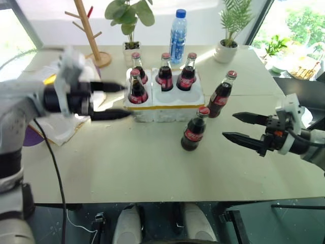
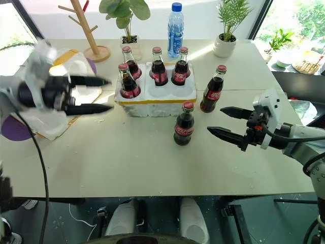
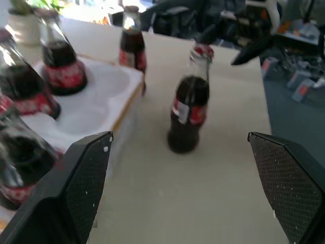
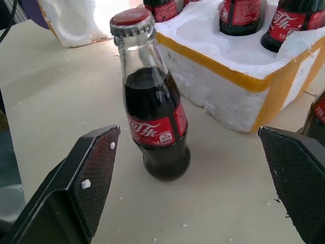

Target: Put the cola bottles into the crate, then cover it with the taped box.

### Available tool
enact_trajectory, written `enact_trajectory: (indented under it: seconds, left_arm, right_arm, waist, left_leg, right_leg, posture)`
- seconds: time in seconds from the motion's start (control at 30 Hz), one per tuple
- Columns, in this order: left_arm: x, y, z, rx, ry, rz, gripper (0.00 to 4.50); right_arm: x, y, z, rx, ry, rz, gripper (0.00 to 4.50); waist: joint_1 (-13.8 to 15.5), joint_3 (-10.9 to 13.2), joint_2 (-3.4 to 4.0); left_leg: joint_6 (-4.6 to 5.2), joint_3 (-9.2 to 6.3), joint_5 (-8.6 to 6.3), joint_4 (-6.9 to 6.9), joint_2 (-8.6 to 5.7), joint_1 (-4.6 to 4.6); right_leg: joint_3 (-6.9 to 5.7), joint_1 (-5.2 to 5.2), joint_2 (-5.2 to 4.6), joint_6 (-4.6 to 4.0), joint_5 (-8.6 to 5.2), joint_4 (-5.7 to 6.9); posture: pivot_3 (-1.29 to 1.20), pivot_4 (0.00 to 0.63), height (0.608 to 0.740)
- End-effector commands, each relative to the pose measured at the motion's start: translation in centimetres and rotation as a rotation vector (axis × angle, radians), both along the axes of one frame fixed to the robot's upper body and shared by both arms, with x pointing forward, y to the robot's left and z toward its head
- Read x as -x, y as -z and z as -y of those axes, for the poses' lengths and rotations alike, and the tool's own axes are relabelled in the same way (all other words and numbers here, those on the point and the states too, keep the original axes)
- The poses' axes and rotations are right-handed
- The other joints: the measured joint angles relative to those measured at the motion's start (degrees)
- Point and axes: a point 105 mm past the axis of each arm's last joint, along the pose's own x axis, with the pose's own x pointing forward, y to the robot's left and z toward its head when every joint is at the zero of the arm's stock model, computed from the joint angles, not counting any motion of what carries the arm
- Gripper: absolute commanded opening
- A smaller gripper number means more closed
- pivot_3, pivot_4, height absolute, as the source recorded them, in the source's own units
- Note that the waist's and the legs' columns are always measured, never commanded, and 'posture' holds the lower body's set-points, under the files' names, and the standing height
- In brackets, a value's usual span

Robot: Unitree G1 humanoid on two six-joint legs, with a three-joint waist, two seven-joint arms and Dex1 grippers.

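Observation:
The crate (image 1: 170, 113), a low white foam block with a yellow band, sits at the table's middle back. Several cola bottles stand in its wells, one at the front left (image 1: 137, 89). Two more cola bottles stand on the table: one (image 1: 194, 130) in front of the crate, one (image 1: 220, 95) at its right end. My left gripper (image 1: 128, 100) is open, level, just left of the crate, holding nothing. My right gripper (image 1: 229, 125) is open, right of the front bottle (image 4: 155, 119), which stands between its spread fingers' line of sight. The taped box (image 2: 76, 65) lies far left, partly hidden by my left arm.
A blue-capped water bottle (image 1: 177, 29), two potted plants (image 1: 131, 23) (image 1: 231, 33) and a wooden peg stand (image 1: 90, 35) line the back of the table. A purple object (image 2: 14, 127) lies at the far left edge. Bare tabletop stretches in front of the crate.

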Motion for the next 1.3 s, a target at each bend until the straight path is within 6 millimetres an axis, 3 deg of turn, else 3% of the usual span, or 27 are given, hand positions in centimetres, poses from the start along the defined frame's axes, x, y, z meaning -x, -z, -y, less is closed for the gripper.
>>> enact_trajectory:
  seconds: [0.03, 0.37, 0.7, 0.73, 0.8, 0.87, 1.0, 1.07, 1.2, 1.3]
  left_arm:
    - [0.6, 0.3, 1.0, -0.029, 0.025, 0.061, 4.47]
    - [0.5, 1.0, 2.1, -0.013, 0.018, 0.076, 4.47]
    - [0.5, 1.0, 2.4, -0.01, 0.014, 0.089, 4.47]
    - [0.5, 1.0, 2.4, -0.008, 0.01, 0.09, 4.49]
    - [0.4, 0.9, 2.2, -0.008, -0.005, 0.095, 4.5]
    - [0.4, 0.9, 1.9, -0.007, -0.019, 0.095, 4.5]
    - [0.3, 0.6, 1.0, 0.008, -0.071, 0.099, 4.5]
    - [0.2, 0.3, 0.5, 0.022, -0.104, 0.105, 4.5]
    - [-0.1, 0.1, 0.0, 0.05, -0.155, 0.112, 4.5]
    - [-0.1, 0.2, 0.0, 0.059, -0.172, 0.123, 4.5]
  right_arm:
    - [0.0, 0.5, -1.7, 0.009, -0.027, 0.028, 4.5]
    - [-0.9, 3.2, -4.1, -0.031, -0.054, -0.022, 4.5]
    - [-4.6, 4.8, -6.8, -0.085, -0.028, -0.039, 4.5]
    - [-4.8, 4.7, -6.9, -0.091, -0.028, -0.038, 4.24]
    - [-4.6, 4.0, -7.1, -0.11, -0.055, -0.025, 3.69]
    - [-3.8, 2.5, -7.3, -0.152, -0.108, -0.006, 2.82]
    - [-2.5, -2.0, -7.9, -0.216, -0.226, 0.058, 2.82]
    - [-3.0, -4.3, -8.5, -0.233, -0.249, 0.101, 2.82]
    - [-6.2, -7.7, -10.2, -0.23, -0.209, 0.188, 2.82]
    - [-9.8, -8.8, -11.4, -0.198, -0.11, 0.236, 2.82]
  waist:
    - [0.1, 0.0, -0.01]
    - [0.0, 0.0, 0.0]
    - [0.1, 0.0, -0.02]
    - [0.1, 0.0, -0.02]
    - [0.1, 0.0, -0.02]
    - [0.1, 0.0, -0.02]
    - [-0.2, 0.0, 0.03]
    - [-0.5, 0.0, 0.05]
    - [-0.4, 0.1, 0.14]
    - [-0.2, 0.1, 0.13]
  left_leg:
    - [0.0, -0.01, 0.0, 0.0, 0.0, 0.0]
    - [0.01, -0.01, 0.0, -0.02, -0.02, -0.02]
    - [0.01, 0.0, 0.0, -0.04, -0.02, -0.04]
    - [0.01, 0.0, 0.0, -0.04, -0.02, -0.05]
    - [0.01, 0.01, 0.0, -0.04, -0.03, -0.07]
    - [0.01, 0.01, 0.0, -0.04, -0.03, -0.07]
    - [0.01, 0.01, 0.0, -0.06, -0.01, -0.12]
    - [0.01, 0.02, 0.0, -0.07, 0.01, -0.12]
    - [0.0, 0.0, 0.0, -0.09, 0.03, -0.05]
    - [0.0, 0.02, 0.0, -0.12, 0.03, -0.07]
  right_leg:
    - [0.0, 0.0, 0.0, -0.01, 0.0, 0.0]
    - [0.03, -0.01, 0.04, 0.0, 0.01, -0.01]
    - [0.04, -0.04, 0.04, -0.01, 0.01, -0.01]
    - [0.04, -0.05, 0.04, -0.01, 0.01, -0.01]
    - [0.04, -0.05, 0.03, -0.01, 0.01, -0.01]
    - [0.04, -0.06, 0.02, -0.01, 0.01, -0.01]
    - [0.04, -0.13, 0.03, -0.01, 0.01, -0.01]
    - [0.05, -0.17, 0.07, -0.02, 0.02, 0.0]
    - [0.08, -0.19, 0.11, -0.06, 0.03, 0.06]
    - [0.07, -0.21, 0.12, -0.09, 0.02, 0.07]
  posture:
    - [0.0, 0.15, 0.74]
    - [0.0, 0.15, 0.74]
    - [0.0, 0.15, 0.74]
    - [0.0, 0.15, 0.74]
    - [0.0, 0.15, 0.74]
    - [0.0, 0.15, 0.74]
    - [0.0, 0.15, 0.74]
    - [0.0, 0.15, 0.74]
    - [0.0, 0.15, 0.74]
    - [0.0, 0.15, 0.74]
